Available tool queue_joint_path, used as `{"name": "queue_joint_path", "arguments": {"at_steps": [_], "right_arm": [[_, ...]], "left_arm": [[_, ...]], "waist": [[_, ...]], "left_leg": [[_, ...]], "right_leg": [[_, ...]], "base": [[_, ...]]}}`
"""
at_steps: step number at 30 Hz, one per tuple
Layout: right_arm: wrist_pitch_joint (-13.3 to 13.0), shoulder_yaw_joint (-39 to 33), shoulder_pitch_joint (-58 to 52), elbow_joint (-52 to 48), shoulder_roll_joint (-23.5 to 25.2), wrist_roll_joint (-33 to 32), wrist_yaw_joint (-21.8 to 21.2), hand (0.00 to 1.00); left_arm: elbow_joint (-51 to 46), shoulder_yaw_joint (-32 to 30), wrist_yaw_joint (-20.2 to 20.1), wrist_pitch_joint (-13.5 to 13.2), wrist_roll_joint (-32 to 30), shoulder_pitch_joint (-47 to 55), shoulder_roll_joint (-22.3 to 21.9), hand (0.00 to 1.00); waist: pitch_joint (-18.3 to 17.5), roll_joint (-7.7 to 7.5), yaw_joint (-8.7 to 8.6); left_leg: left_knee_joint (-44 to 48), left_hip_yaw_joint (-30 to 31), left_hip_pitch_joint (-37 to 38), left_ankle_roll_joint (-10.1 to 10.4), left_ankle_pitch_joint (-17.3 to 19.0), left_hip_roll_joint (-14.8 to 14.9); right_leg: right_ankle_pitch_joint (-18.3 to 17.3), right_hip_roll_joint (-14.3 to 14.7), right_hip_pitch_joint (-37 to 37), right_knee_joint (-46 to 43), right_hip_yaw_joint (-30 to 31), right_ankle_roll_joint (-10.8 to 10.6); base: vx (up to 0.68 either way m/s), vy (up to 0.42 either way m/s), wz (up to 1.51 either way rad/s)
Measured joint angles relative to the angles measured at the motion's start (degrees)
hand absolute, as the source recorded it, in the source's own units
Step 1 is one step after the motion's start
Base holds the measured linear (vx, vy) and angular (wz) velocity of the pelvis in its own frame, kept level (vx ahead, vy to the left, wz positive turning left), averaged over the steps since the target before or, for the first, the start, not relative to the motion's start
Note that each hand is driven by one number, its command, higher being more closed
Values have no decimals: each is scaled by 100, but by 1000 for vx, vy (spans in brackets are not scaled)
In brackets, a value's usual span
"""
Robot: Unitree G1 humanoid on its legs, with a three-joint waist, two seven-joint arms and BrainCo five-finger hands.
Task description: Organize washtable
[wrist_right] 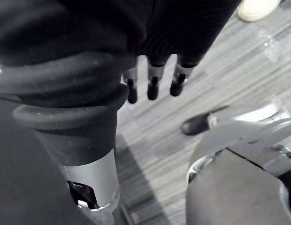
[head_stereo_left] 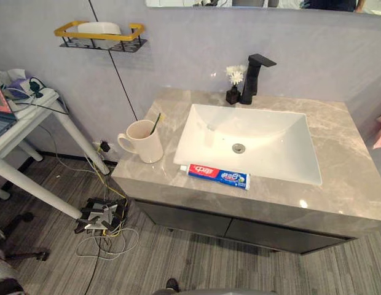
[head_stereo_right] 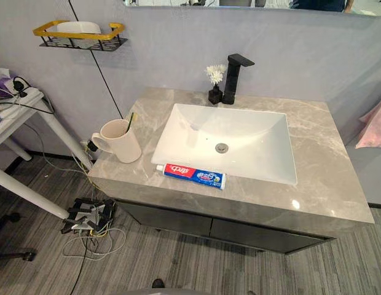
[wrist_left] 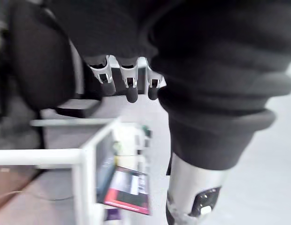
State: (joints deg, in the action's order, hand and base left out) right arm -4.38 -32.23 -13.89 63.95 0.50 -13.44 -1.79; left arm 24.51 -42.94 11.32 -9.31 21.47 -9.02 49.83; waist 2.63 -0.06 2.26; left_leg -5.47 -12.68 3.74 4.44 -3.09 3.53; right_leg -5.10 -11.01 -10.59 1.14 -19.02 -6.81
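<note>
Grey desk (head_stereo_left: 338,184): toothpaste (head_stereo_left: 216,176) lies crosswise along sink (head_stereo_left: 270,135) front rim, mug (head_stereo_left: 144,142) leftward; left hand (wrist_left: 129,79) swings level, right hand (wrist_right: 152,82) dangles, fingers loose.

The sink (head_stereo_left: 270,141) is set into the washtable (head_stereo_left: 338,184), and its drain (head_stereo_left: 238,147) lies in the bowl's middle. Taking the drain as the dial's centre, with twelve toward the wall, the faucet (head_stereo_left: 255,77) stands on the counter at twelve, behind the bowl's rim. The flower vase (head_stereo_left: 233,93) is just beside it toward eleven. The mug (head_stereo_left: 144,142) stands on the counter at nine, near the table's left edge, with a toothbrush (head_stereo_left: 155,123) leaning inside it. The toothpaste tube (head_stereo_left: 216,176) lies at seven on the front ledge, along the bowl's near rim. A wall shelf (head_stereo_left: 98,35) hangs far out at ten, above the counter. A side table (head_stereo_left: 31,117) stands at nine, well apart from the washtable. A power strip (head_stereo_left: 101,215) lies on the floor (head_stereo_left: 196,258) at eight
</note>
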Motion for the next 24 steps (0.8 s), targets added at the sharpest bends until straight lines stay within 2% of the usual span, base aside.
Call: {"name": "queue_joint_path", "arguments": {"at_steps": [4,7,8,10,11,14,17,20,24], "right_arm": [[35,-195,-23,47,23,-29,-164,0],[40,-340,8,144,12,-71,-228,0],[38,-349,15,207,1,-82,-237,0],[42,-349,51,242,-35,-150,-245,0],[44,-348,76,265,-48,-177,-279,0],[48,-327,114,267,-79,-177,-355,0],[70,-265,157,271,-133,-181,-364,0],[92,-133,196,271,-213,-181,-398,0],[94,-47,287,267,-272,-178,-450,0]], "left_arm": [[-602,997,-17,-240,-164,-746,760,0],[-1296,2209,-217,-336,-196,-1472,1185,0],[-1678,2662,-356,-389,-205,-1638,1308,0],[-2217,3283,-545,-478,-259,-1862,1402,0],[-2525,3653,-683,-512,-264,-2051,1420,0],[-3099,4530,-998,-566,-308,-2605,1588,0],[-3492,4980,-1105,-627,-310,-2732,1601,0],[-3988,5571,-1401,-539,-332,-2722,1601,0],[-4867,5944,-1823,-500,-407,-2364,1570,0]], "waist": [[-94,76,8],[-149,103,1],[-198,64,-13],[-196,117,-42],[-187,151,-110],[-176,164,-207],[-168,188,-328],[-132,215,-402],[-58,254,-474]], "left_leg": [[3,98,-30,-10,-7,-60],[4,178,-78,-43,-31,-88],[4,187,-92,-52,-38,-108],[5,224,-102,-62,-44,-139],[5,281,-112,-64,-46,-162],[5,334,-128,-72,-51,-167],[6,383,-186,-73,-71,-156],[6,417,-203,-76,-82,-152],[5,417,-203,-76,-82,-147]], "right_leg": [[-2,-44,-7,-12,-75,-3],[-8,-62,5,-23,-135,-11],[-17,-79,15,-24,-135,-25],[-20,-107,16,-22,-139,-30],[-20,-121,16,-20,-145,-30],[-20,-124,35,-18,-138,-30],[-46,-131,92,-84,-144,-71],[-47,-130,97,-107,-151,-74],[-47,-131,100,-114,-148,-74]], "base": [[6,-8,12],[-13,-14,11],[-17,-16,4],[-16,-10,5],[-16,-6,7],[-8,-9,0],[0,-20,6],[-2,-15,6],[0,0,0]]}}
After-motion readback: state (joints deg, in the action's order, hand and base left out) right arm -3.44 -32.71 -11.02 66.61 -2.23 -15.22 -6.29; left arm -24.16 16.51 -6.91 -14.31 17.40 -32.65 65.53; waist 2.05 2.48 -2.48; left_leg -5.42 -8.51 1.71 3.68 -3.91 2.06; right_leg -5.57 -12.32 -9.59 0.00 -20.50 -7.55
